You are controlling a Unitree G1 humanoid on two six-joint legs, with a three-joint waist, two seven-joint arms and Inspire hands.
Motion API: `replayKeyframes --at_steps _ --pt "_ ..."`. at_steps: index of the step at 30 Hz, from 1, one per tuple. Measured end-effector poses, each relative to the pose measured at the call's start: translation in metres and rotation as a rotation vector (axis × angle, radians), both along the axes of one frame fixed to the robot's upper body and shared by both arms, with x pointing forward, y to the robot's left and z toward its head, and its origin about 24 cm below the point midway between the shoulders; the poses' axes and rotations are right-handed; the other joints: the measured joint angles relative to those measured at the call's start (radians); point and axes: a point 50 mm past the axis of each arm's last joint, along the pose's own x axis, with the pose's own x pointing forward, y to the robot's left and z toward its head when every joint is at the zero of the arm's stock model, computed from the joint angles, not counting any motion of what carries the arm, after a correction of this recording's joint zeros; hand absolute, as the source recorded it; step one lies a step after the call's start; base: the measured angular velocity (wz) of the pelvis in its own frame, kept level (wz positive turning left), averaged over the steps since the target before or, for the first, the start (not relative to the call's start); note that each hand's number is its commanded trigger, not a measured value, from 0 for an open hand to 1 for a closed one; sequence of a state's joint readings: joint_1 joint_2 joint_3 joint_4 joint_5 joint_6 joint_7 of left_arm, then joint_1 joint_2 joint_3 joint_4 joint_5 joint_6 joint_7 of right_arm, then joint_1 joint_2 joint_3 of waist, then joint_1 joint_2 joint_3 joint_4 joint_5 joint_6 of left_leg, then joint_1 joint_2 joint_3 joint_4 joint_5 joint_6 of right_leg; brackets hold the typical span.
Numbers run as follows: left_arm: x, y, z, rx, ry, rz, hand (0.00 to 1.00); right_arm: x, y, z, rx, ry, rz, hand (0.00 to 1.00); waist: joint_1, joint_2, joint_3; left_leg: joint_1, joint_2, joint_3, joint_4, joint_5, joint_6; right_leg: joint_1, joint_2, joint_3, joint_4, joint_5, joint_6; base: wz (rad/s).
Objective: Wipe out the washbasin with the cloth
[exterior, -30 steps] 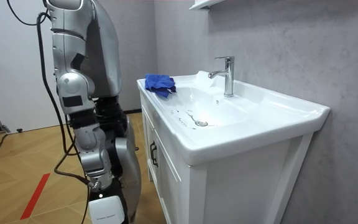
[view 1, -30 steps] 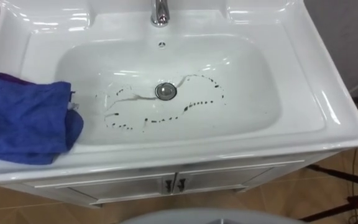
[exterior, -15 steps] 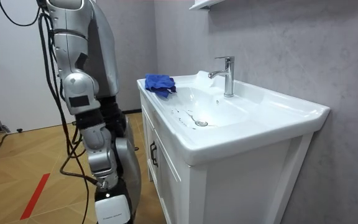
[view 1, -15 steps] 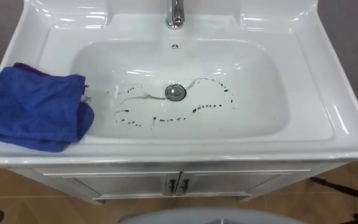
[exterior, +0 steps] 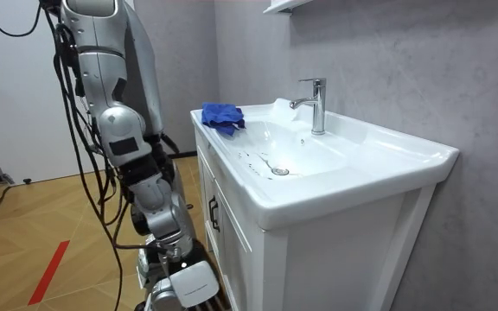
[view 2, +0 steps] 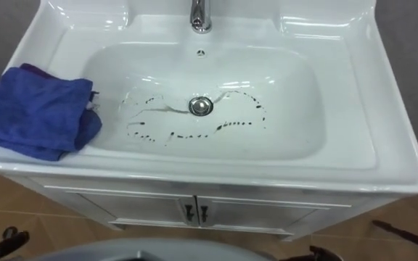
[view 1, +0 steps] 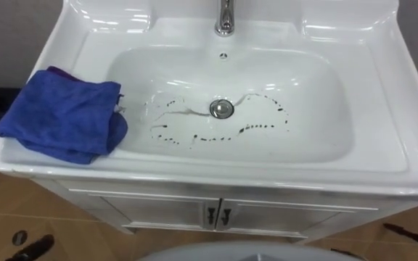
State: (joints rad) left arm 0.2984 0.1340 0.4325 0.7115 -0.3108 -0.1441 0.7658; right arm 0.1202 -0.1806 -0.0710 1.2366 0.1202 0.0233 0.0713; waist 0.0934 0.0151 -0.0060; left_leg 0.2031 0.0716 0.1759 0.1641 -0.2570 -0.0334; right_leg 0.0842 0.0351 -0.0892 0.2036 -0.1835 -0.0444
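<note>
Fingers of the right hand (exterior: 187,282): cannot tell if straight or curled. The hand is hanging low at the room view's left, beside the front of the cabinet (exterior: 335,259), well below the rim. Robot is standing right at the cabinet, facing the basin (view 1: 325,80).

Counts: one basin, one cloth, one faucet, one drain, one overflow hole, two door handles.

Going left to right in the eye views:
- One blue cloth (view 1: 64,116) is lying crumpled on the basin's left rim, its right edge drooping just over the bowl's lip.
- A broken loop of dark dotted stains (view 1: 256,127) is running across the bowl floor, passing either side of the drain (view 1: 222,109) at the middle.
- The overflow hole (view 1: 223,55) is sitting above the drain, with the chrome faucet (view 1: 226,18) behind it at the back edge.
- The right part of the bowl and rim is showing glossy white.

Below, the two small dark handles (view 1: 218,214) are sitting side by side on the cabinet doors. Cloth and bowl are both lying well apart from the hand, up above it.
</note>
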Motion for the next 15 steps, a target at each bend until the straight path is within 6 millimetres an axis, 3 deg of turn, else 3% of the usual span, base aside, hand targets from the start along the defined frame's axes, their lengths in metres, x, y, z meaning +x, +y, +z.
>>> replayKeyframes --at_steps 3,8,15 --pt "0.005 0.002 0.007 0.045 -0.032 0.011 0.00 0.007 0.001 0.001 0.012 -0.044 -0.016 0.00 0.006 0.000 0.0001 -0.001 0.000 0.000 0.000 0.000 0.000 -0.002 0.000 -0.001 0.000 0.000 0.000 0.00" --pt "0.032 0.011 0.040 0.198 -0.215 0.012 0.00 0.016 0.001 0.003 0.009 -0.091 -0.005 0.00 0.022 -0.003 -0.0005 -0.008 -0.001 -0.013 0.000 0.000 0.000 -0.004 -0.001 -0.009 -0.001 -0.001 0.000 0.05" --pt "0.044 0.018 0.071 0.349 -0.330 0.016 0.00 0.005 0.000 0.003 -0.001 -0.090 -0.013 0.00 0.031 -0.002 -0.0028 -0.016 0.000 -0.018 0.002 0.000 0.000 -0.009 -0.001 -0.019 0.000 -0.001 -0.001 0.01"
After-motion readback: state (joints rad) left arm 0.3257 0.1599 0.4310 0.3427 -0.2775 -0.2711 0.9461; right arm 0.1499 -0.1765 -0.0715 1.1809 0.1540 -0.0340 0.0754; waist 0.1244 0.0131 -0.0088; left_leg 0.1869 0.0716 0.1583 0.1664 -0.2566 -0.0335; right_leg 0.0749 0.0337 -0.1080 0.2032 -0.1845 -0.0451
